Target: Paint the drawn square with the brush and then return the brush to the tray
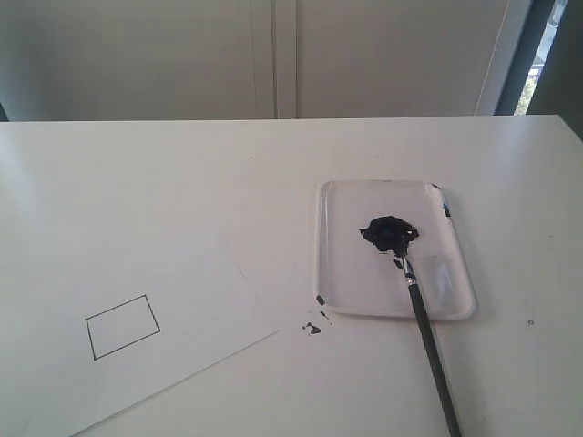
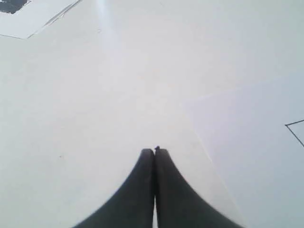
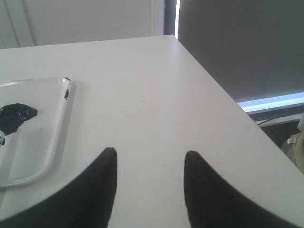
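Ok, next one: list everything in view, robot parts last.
table: one, white, under everything.
paper sheet: one, white, front left of the table.
drawn square: one, black outline, white inside, on the paper sheet.
tray: one, clear, right of centre on the table.
paint blob: one, dark blue-black, in the tray.
brush: one, black, bristles in the paint blob, handle over the tray's near rim.
paint spatter: few specks, dark, on the table by the tray.
left end effector: one, black, shut, above the table by the paper sheet's edge.
right end effector: one, black, open, above the table beside the tray.
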You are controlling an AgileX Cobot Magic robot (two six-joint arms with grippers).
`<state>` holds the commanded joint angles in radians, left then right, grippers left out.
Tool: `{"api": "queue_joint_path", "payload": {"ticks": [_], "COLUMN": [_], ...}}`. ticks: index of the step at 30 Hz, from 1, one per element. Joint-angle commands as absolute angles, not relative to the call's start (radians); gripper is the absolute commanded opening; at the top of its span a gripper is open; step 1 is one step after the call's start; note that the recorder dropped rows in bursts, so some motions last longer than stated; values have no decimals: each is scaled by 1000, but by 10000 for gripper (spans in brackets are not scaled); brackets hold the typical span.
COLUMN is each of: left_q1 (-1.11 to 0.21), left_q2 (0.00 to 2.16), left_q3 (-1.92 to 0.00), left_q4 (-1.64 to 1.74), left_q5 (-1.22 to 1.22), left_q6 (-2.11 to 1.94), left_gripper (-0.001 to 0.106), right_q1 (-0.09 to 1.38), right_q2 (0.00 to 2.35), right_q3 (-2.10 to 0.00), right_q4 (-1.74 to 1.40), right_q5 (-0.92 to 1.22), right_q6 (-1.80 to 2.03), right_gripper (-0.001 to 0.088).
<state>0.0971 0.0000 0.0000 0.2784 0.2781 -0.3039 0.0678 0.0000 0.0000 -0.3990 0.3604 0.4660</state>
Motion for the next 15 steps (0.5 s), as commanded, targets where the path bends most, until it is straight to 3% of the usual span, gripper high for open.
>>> {"api": "queue_joint_path", "payload": {"ticks": [15], "left_q1": [97], "left_q2": [0], "left_q3": [0], "left_q4": [278], "left_q5": [19], "left_q6": [-252], "left_gripper": [0], "right_q1": [68], "right_q2": [0], "right_q3": [0], "right_q4": [-402], "right_q5": [297], "right_q6": [511], "right_gripper": [427]}}
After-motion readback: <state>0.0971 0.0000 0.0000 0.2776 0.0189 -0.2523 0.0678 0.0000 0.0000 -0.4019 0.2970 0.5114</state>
